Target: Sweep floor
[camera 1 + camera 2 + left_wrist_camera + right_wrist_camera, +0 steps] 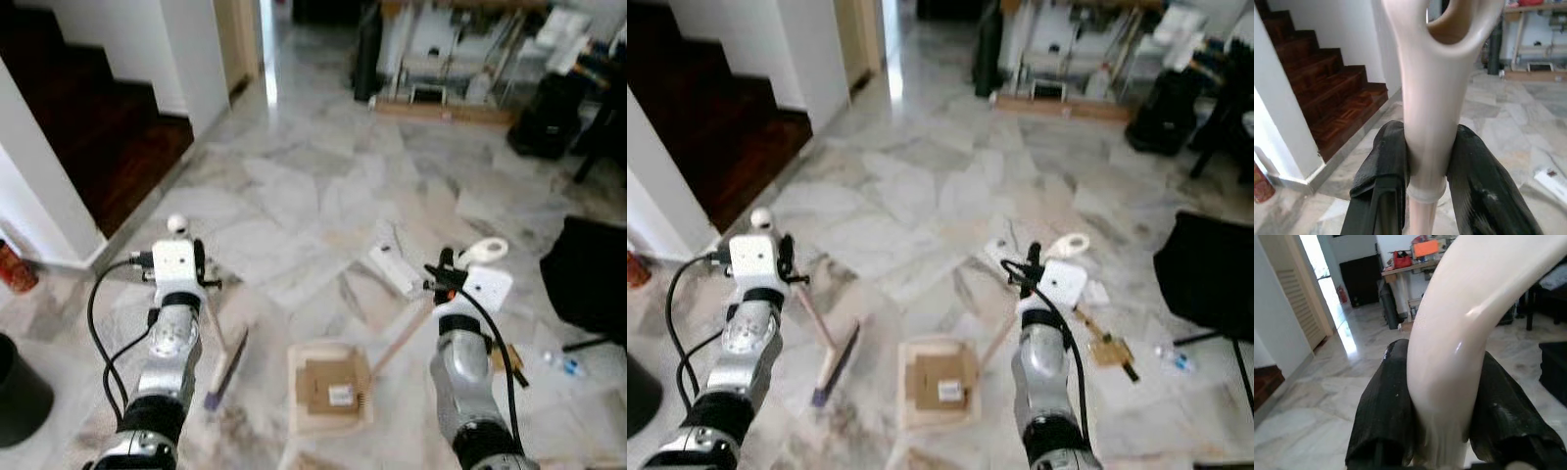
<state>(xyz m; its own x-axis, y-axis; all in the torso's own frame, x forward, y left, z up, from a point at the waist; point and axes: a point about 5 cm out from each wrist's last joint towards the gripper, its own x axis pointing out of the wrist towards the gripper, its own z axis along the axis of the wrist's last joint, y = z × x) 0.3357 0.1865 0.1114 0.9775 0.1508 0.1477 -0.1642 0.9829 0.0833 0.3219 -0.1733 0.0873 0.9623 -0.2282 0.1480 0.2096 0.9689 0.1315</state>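
The left gripper (1425, 171) is clamped on the broom (227, 367) handle near its top; the stick slants down and inward to the bristle head on the floor. The right gripper (1442, 401) is closed on the dustpan (328, 387) handle, which runs down and leftward to the pan lying flat between the arms. The bristles sit just left of the pan, so the left arm is nearer. The marble floor (294, 196) shows scattered litter; stairs (88, 127) rise at left.
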